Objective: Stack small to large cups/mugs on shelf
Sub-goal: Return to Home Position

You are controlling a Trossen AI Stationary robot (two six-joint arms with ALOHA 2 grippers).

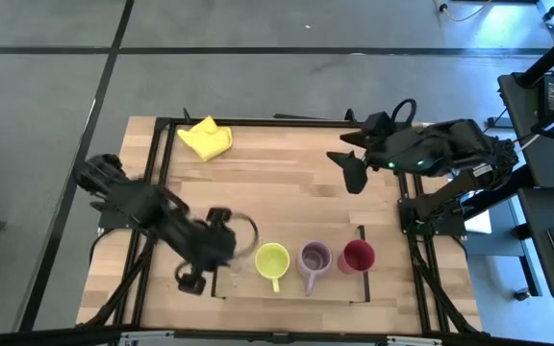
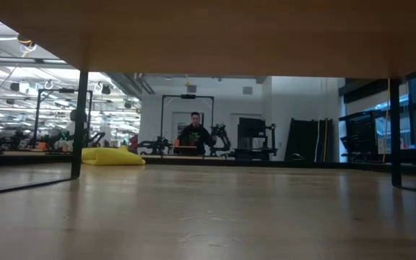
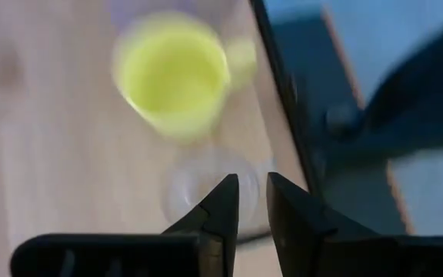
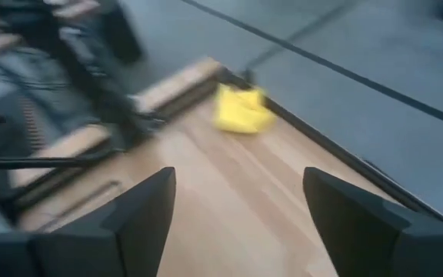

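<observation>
Four cups in row on shelf [image 1: 335,286], left to right: tiny clear glass [image 3: 198,181], yellow-green mug [image 1: 272,260], purple mug [image 1: 314,258], red cup [image 1: 357,256]. Left gripper [image 3: 252,178] just beside glass, fingers narrow, gripping nothing. Right gripper [image 4: 238,175] over table's right side, fingers wide, empty.

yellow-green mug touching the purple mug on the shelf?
Apart. The high view, looking straight down, shows a plain gap between the yellow-green mug and the purple mug.
</observation>
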